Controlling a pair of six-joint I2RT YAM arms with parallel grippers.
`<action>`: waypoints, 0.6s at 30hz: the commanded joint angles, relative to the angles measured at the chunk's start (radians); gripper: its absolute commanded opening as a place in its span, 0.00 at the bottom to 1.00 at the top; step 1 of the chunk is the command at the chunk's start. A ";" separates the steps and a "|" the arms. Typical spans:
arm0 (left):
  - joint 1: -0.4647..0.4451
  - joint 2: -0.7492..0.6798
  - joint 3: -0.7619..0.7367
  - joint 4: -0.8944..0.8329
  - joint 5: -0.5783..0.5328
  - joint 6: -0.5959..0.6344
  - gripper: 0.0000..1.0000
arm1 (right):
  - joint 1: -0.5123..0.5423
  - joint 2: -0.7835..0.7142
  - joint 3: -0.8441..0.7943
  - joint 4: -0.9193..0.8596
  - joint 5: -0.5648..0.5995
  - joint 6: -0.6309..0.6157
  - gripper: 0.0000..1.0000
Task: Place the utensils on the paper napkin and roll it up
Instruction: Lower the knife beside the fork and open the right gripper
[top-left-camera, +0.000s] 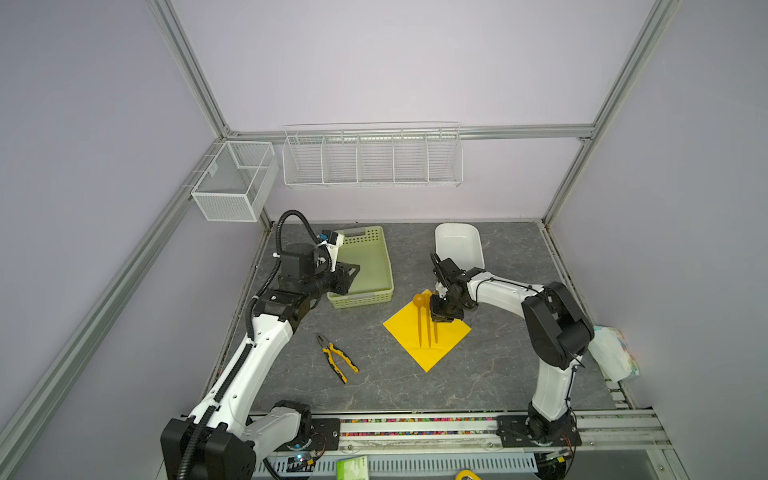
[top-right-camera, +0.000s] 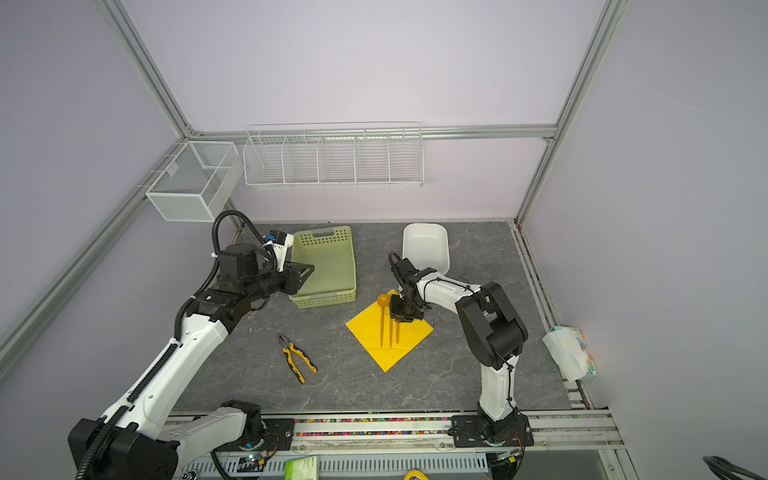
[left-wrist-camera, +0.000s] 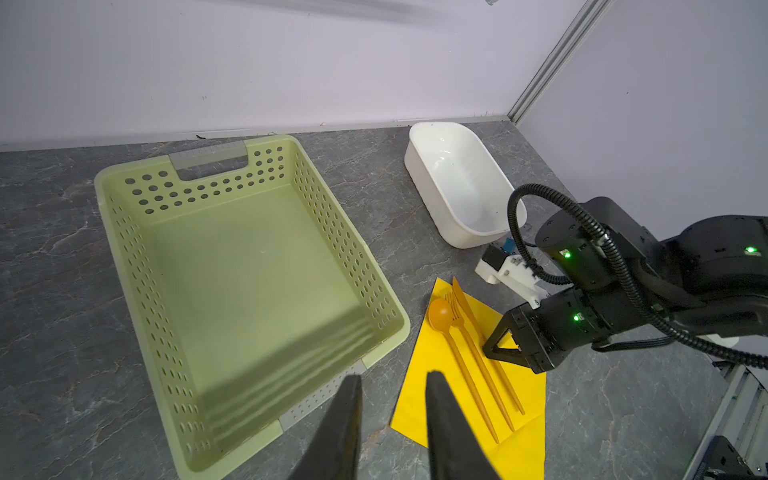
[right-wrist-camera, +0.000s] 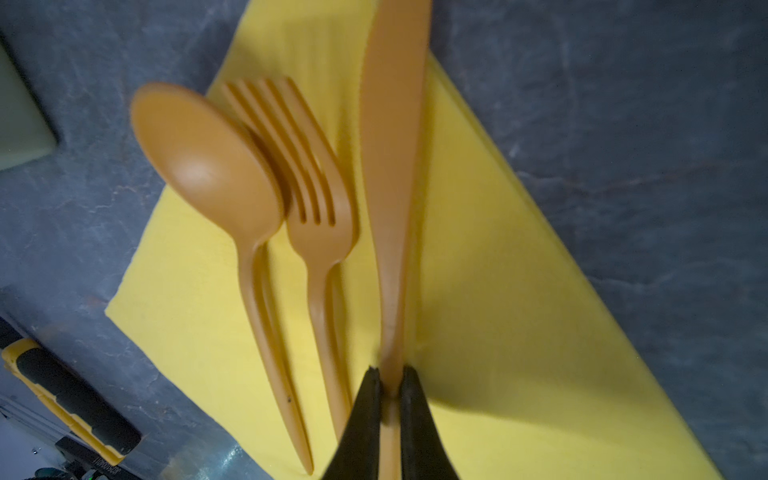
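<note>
Orange utensils (right-wrist-camera: 320, 232), plain yellow napkin (right-wrist-camera: 498, 332), pale green perforated basket (left-wrist-camera: 249, 291).

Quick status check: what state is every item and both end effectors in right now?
napkin: flat, unrolled.
spoon: lying on napkin, free.
fork: lying on napkin, free.
knife: beside fork, handle gripped.
right end effector: shut on knife.
left end effector: open, empty.
basket: empty.
white tub: empty.
pliers: lying loose, handles spread.
</note>
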 joint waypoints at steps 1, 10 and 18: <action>0.007 0.004 -0.007 -0.001 0.010 0.013 0.28 | -0.003 -0.010 -0.023 -0.017 0.000 0.009 0.12; 0.007 -0.002 -0.008 -0.001 0.001 0.013 0.28 | -0.002 -0.009 -0.026 -0.018 -0.003 0.016 0.22; 0.007 -0.002 -0.008 -0.002 0.001 0.013 0.28 | -0.002 -0.017 -0.029 -0.019 0.008 0.017 0.15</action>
